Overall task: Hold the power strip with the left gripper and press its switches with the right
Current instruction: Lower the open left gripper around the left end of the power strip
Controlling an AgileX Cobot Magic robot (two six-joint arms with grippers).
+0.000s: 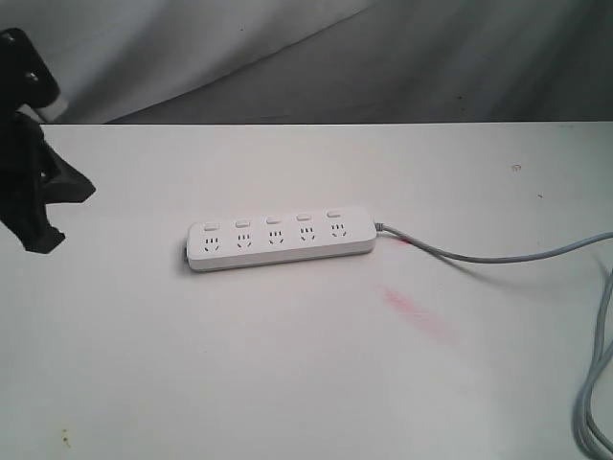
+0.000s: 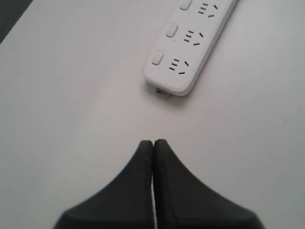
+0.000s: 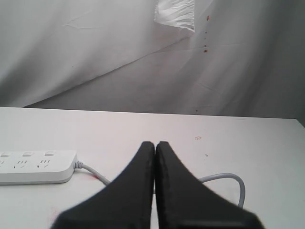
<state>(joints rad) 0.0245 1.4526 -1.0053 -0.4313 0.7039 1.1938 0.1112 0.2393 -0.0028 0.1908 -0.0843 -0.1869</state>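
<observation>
With the power strip (image 1: pixel 280 237) lying loose in the middle of the table (image 1: pixel 144 364), its cord (image 1: pixel 479 257) trailing to the right edge, and the left gripper (image 2: pixel 153 142) and right gripper (image 3: pixel 155 143) both pinched shut clear of it, any unheld press on the switches (image 1: pixel 273 220) could skid it.

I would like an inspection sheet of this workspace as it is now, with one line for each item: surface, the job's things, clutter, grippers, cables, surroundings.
Surface: white table, with a pink smear near the strip's cord end.
Job's things: power strip lies flat, its five switches facing up, nothing touching it.
Clutter: nothing seen.
Grippers: left gripper shut, short of the strip's end and apart from it; right gripper shut, holding nothing, away from the strip.
Cables: grey cord leaves the strip's end and trails to the right in the exterior view.
Surroundings: creased grey cloth backdrop.
</observation>
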